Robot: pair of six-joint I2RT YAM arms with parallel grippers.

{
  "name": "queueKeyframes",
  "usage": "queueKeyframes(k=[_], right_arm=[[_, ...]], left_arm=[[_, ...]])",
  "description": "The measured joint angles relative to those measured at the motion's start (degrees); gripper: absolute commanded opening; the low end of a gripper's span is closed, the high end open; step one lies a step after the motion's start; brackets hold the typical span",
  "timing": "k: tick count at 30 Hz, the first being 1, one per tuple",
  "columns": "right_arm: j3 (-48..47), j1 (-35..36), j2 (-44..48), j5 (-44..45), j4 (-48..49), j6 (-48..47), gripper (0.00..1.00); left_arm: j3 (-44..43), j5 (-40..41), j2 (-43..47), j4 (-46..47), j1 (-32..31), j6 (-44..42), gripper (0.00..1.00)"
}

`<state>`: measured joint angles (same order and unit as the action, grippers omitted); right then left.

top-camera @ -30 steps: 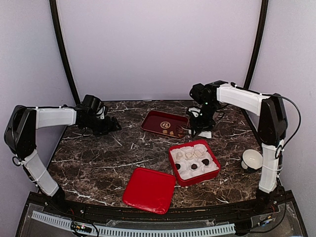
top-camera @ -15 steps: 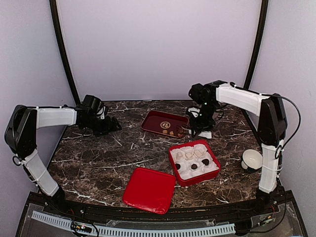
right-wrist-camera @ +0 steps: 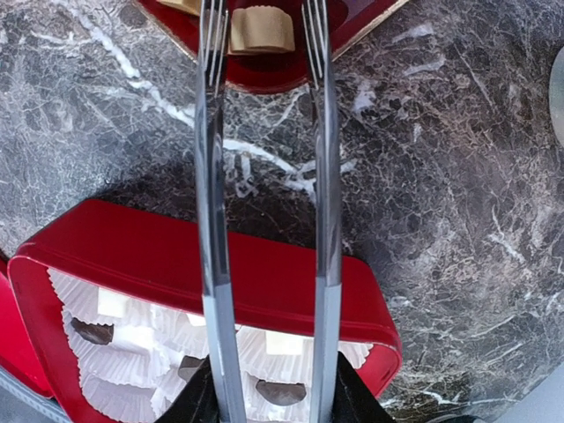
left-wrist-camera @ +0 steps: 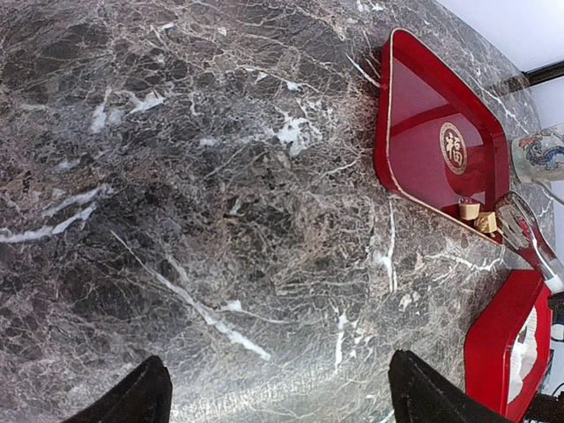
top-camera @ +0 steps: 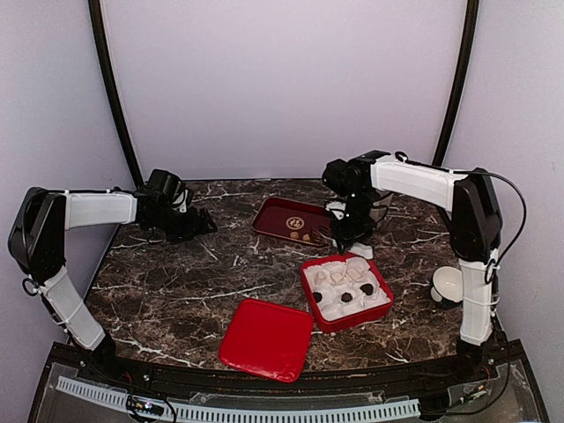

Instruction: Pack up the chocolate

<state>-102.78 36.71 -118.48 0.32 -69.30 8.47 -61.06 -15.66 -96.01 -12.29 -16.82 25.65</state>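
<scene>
Two tan chocolates (top-camera: 300,235) lie at the near right corner of the dark red tray (top-camera: 282,214); they also show in the left wrist view (left-wrist-camera: 477,216). My right gripper (top-camera: 353,231) is shut on metal tongs (right-wrist-camera: 208,185). The tong tips are spread on either side of one tan chocolate (right-wrist-camera: 262,29), not closed on it. The red box (top-camera: 381,310) holds white paper cups with dark chocolates (top-camera: 347,298) and cream pieces (right-wrist-camera: 284,342). My left gripper (top-camera: 199,222) is open and empty, low over the marble at the far left (left-wrist-camera: 273,392).
The red lid (top-camera: 267,338) lies at the front centre. A white mug (top-camera: 449,285) stands at the right edge by the right arm's base. A patterned cup (left-wrist-camera: 536,154) stands just beyond the tray's right end. Bare marble lies between the left gripper and the tray.
My right arm has shifted only slightly, keeping the tong tips over the tray's near right corner around a tan chocolate. The left arm has not moved.
</scene>
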Motion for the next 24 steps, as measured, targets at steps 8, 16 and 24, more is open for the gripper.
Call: queueKeyframes(k=[8,16,24], right_arm=[[-3.9,0.0,-2.9,0.0,-1.3,0.5,0.25],[-7.1,-0.5,-4.7,-3.0,-1.0,1.3,0.18],[-8.0,-1.6,-4.7,-5.7,-1.0,1.7,0.32]], left_arm=[[0.0,0.0,0.0,0.0,0.1,-0.1,0.88],[0.0,0.0,0.0,0.0,0.2,-0.7,0.87],[0.0,0.0,0.0,0.0,0.5,-1.0,0.87]])
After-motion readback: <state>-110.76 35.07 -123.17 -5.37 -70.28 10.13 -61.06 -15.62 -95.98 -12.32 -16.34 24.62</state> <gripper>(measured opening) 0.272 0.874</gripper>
